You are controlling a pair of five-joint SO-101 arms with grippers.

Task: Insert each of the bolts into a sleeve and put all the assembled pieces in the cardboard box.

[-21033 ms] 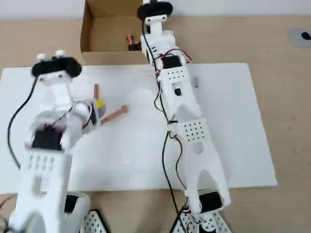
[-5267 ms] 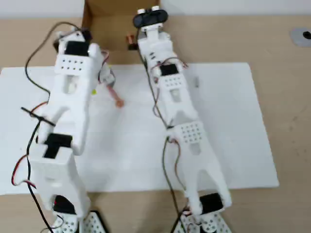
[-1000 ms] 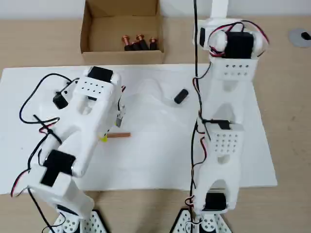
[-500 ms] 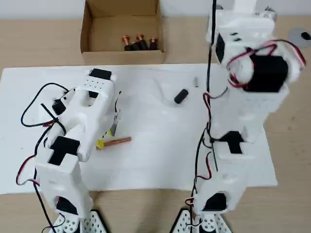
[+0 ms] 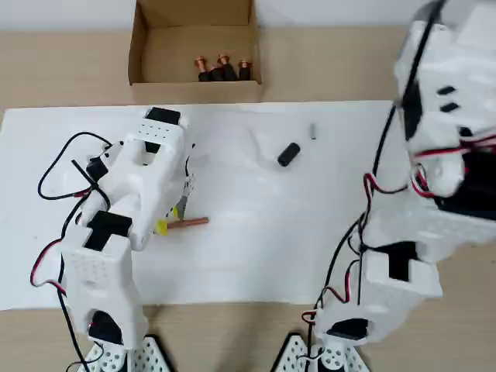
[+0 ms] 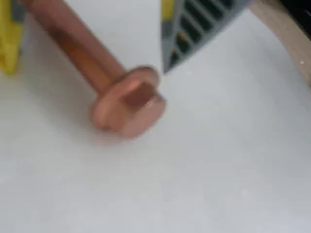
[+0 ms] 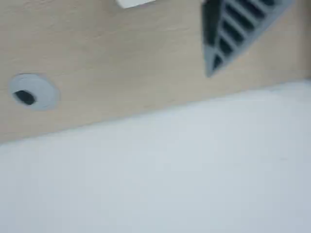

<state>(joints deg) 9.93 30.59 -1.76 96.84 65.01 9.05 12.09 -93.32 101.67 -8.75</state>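
A copper bolt (image 5: 188, 223) lies on the white mat (image 5: 256, 248), left of centre. My left gripper (image 5: 170, 218) is low over its plain end and open. In the left wrist view the bolt (image 6: 97, 73) rests against the yellow-taped finger (image 6: 7, 39), with a gap to the grey ribbed finger (image 6: 194, 29). A black sleeve (image 5: 288, 153) lies alone further back, near the mat's middle. The cardboard box (image 5: 139, 54) at the back holds three bolts in sleeves (image 5: 222, 68). My right arm (image 5: 449, 155) is raised high at the right. Its grey finger (image 7: 228, 34) hangs above the table with nothing by it.
A small grey pin (image 5: 313, 131) lies on the mat right of the sleeve. A round grey grommet (image 7: 29, 92) sits in the wooden table beyond the mat's right edge. The mat's right and front parts are bare.
My right arm has swung back from the box and risen toward the camera at the right. The left arm drew back slightly, and the bolt tilted and shifted a little with it.
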